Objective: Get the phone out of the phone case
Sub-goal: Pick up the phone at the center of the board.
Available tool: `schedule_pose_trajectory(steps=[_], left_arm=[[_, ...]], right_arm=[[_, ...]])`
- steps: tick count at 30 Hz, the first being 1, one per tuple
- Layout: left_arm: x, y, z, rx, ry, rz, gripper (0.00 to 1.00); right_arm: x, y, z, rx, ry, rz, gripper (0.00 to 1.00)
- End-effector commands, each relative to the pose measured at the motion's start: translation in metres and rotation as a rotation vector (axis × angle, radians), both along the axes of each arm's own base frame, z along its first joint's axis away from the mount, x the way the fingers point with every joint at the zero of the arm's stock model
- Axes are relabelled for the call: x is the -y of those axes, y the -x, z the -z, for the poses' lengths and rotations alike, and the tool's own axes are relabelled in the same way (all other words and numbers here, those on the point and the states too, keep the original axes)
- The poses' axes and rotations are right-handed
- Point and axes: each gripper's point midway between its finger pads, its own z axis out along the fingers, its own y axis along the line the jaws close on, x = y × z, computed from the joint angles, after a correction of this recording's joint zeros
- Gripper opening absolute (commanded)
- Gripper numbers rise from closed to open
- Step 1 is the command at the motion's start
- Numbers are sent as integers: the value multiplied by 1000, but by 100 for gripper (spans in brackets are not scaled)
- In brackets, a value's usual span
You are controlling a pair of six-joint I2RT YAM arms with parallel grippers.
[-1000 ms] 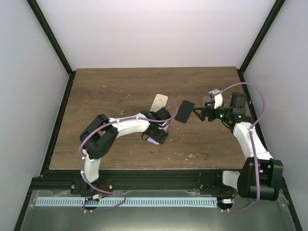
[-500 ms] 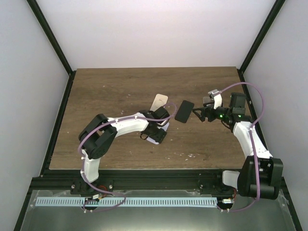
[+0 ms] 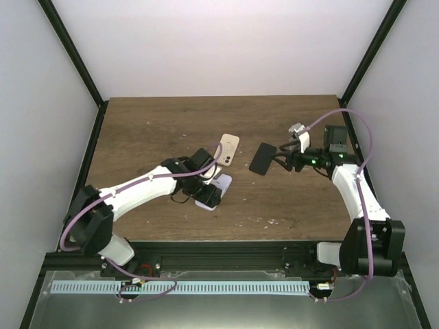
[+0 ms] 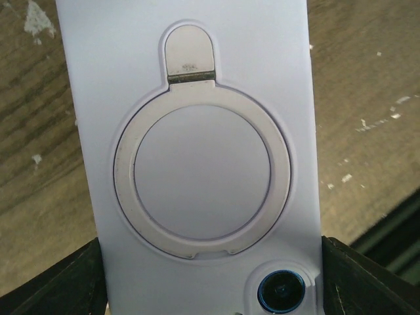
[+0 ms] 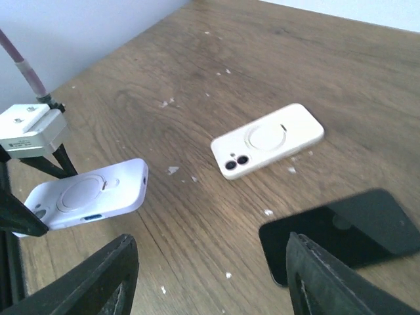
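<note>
My left gripper [image 3: 206, 194] is shut on a lavender phone case [image 3: 214, 190] and holds it by its long edges. In the left wrist view [image 4: 213, 289] the case [image 4: 197, 98] fills the frame, with a round ring on its back and a blue-rimmed camera lens [image 4: 281, 291] in its cut-out. A black phone [image 3: 262, 158] lies flat on the table, also seen in the right wrist view [image 5: 344, 233]. My right gripper [image 3: 278, 162] is open and empty just right of it, with its right finger [image 5: 335, 275] beside the phone. The lavender case [image 5: 88, 195] shows there at the left.
A cream phone case with two lenses [image 3: 229, 148] lies on the wooden table [image 3: 151, 130], between the lavender case and the black phone; it also shows in the right wrist view [image 5: 268, 140]. Black frame posts and white walls enclose the table.
My left arm has pulled back and drawn the lavender case down and left, away from the black phone. The cream case is now uncovered. My right gripper shifted slightly up.
</note>
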Motion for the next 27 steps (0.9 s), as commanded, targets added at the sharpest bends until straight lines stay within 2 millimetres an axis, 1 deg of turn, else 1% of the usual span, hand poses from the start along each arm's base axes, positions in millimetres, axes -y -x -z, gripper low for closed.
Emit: schedule_pose_trajectory(steps=[1, 3, 5, 9, 10, 13, 16, 21, 24, 27], left_arm=[[-2, 25, -15, -84, 118, 40, 50], [1, 32, -23, -105, 183, 48, 50], [2, 38, -30, -133, 249, 46, 49], [8, 50, -43, -218, 394, 48, 49], [10, 52, -46, -239, 418, 52, 49], [14, 60, -56, -273, 476, 65, 49], [15, 66, -62, -296, 497, 77, 48], [16, 71, -65, -320, 518, 86, 48], [18, 71, -65, -331, 528, 88, 48], [18, 71, -66, -330, 530, 88, 47]], right_arm=[[-25, 13, -19, 69, 71, -174, 60], [-38, 24, -18, 122, 161, -239, 58], [-53, 38, -17, 216, 263, -305, 58], [-85, 70, -17, 410, 417, -455, 60], [-95, 81, -16, 450, 448, -507, 61], [-112, 100, -5, 530, 556, -613, 61], [-124, 110, 8, 579, 659, -674, 59], [-140, 123, 16, 662, 751, -759, 59], [-144, 127, 22, 699, 801, -790, 59], [-148, 131, 29, 720, 841, -814, 55]])
